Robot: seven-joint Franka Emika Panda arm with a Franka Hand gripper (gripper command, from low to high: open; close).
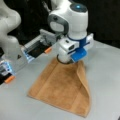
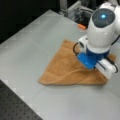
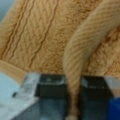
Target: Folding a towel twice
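The orange-brown towel point(image 1: 58, 87) lies on the grey table point(image 1: 105, 75), with one side pulled up into a raised fold. In a front view the towel point(image 2: 63, 66) looks roughly triangular, its lifted edge running under the arm. My gripper point(image 1: 79, 62) hangs over the towel's far right part, shut on a pinch of cloth. In the wrist view a twisted strip of the towel point(image 3: 82, 45) runs down between the dark fingers point(image 3: 52, 86) of my gripper point(image 3: 72, 100). A woven band shows on the flat cloth below. In a front view the gripper point(image 2: 100, 68) is mostly hidden by the white and blue hand.
A second white arm point(image 1: 10, 37) and a grey device point(image 1: 37, 47) with orange tabs stand at a front view's left. Grey equipment point(image 2: 75, 10) sits at the table's far edge. A black perforated board point(image 2: 15, 107) borders the table at a front view's bottom left.
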